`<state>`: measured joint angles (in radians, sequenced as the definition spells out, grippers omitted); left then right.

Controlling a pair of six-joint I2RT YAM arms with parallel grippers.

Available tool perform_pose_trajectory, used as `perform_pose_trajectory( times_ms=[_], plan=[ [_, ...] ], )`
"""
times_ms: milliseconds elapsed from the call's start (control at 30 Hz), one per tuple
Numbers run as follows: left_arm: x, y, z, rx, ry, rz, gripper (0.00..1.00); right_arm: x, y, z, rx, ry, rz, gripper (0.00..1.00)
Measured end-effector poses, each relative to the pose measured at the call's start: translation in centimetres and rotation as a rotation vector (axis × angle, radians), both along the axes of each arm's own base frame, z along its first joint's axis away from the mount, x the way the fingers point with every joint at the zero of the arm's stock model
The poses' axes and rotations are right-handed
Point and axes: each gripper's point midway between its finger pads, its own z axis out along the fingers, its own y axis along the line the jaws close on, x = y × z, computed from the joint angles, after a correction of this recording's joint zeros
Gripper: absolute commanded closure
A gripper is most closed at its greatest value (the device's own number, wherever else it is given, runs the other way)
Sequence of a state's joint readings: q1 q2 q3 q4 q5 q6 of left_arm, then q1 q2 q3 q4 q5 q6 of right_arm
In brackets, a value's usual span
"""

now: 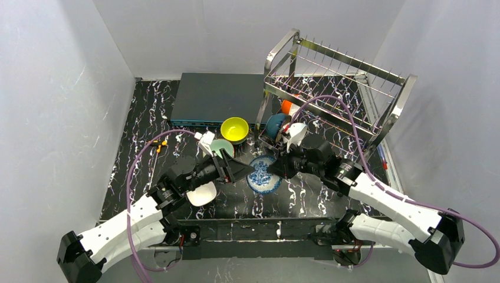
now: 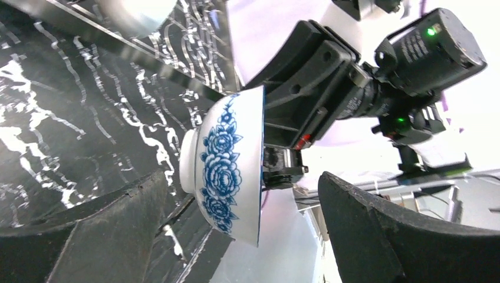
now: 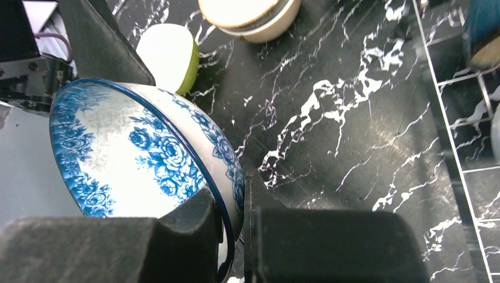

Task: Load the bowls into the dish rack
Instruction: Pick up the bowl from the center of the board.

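Right wrist view, right claw (image 3: 234, 197) pinching rim of blue-flowered bowl (image 3: 130, 147), bowl tilted over black desk (image 3: 354, 118), left claw (image 2: 242, 180) spread wide around it

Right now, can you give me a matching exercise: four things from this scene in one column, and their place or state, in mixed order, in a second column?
Things:
1. blue-flowered bowl
2. yellow bowl
3. orange bowl
4. left gripper

Places or states:
a. open
b. inside the dish rack
c. on the table, near the grey box
d. pinched at its rim by the right gripper

Pairs: 1-d, 2-c, 3-b, 4-a
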<state>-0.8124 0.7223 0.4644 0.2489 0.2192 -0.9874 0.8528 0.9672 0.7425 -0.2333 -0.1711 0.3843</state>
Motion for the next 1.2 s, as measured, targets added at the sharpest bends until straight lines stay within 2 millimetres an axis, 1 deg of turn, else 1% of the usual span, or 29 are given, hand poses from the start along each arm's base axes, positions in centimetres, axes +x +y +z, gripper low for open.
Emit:
perform_pose_trajectory(
  times_ms=[67, 167, 267, 467, 600, 833, 933, 1000, 1100, 1133, 1200],
  plan=[
    [-0.5, -0.2, 1.2, -0.035, -0.034, -0.03, 0.02, 0.1, 0.0, 1.3, 0.021, -0.032, 0.004, 0.99],
    [-1.2, -0.5, 2.0, -0.058, -0.063, -0.08, 0.02, 0.1, 0.0, 2.8, 0.051, -0.071, 0.009, 0.99],
    [-1.8, -1.0, 2.2, -0.066, -0.077, -0.126, 0.02, 0.0, -0.3, 3.9, 0.08, -0.098, 0.005, 0.99],
    [-2.6, -1.8, 1.8, -0.064, -0.082, -0.207, 0.02, -0.4, -0.4, 6.2, 0.152, -0.147, 0.013, 0.99],
    [-2.9, -2.0, 3.0, -0.091, -0.111, -0.231, 0.03, -0.8, -0.3, 7.2, 0.19, -0.162, 0.027, 0.99],
    [-3.1, -2.9, 4.2, -0.1, -0.12, -0.277, 0.14, -1.1, 0.1, 7.8, 0.22, -0.153, 0.045, 0.99],
    [-3.1, -3.5, 4.7, -0.101, -0.127, -0.294, 0.22, -1.4, 0.2, 7.9, 0.224, -0.148, 0.056, 0.99],
    [-3.4, -3.7, 5.1, -0.104, -0.135, -0.306, 0.31, -1.5, 0.2, 7.9, 0.226, -0.145, 0.061, 0.99],
    [-3.7, -3.9, 5.3, -0.105, -0.142, -0.319, 0.53, -1.5, 0.2, 7.9, 0.229, -0.141, 0.061, 0.99],
    [-3.6, -3.9, 5.2, -0.101, -0.141, -0.313, 0.61, -1.4, 0.1, 7.9, 0.224, -0.144, 0.053, 0.99],
    [-3.5, -3.9, 5.0, -0.097, -0.139, -0.31, 0.74, -1.3, 0.1, 7.8, 0.218, -0.146, 0.05, 0.99]
  ],
)
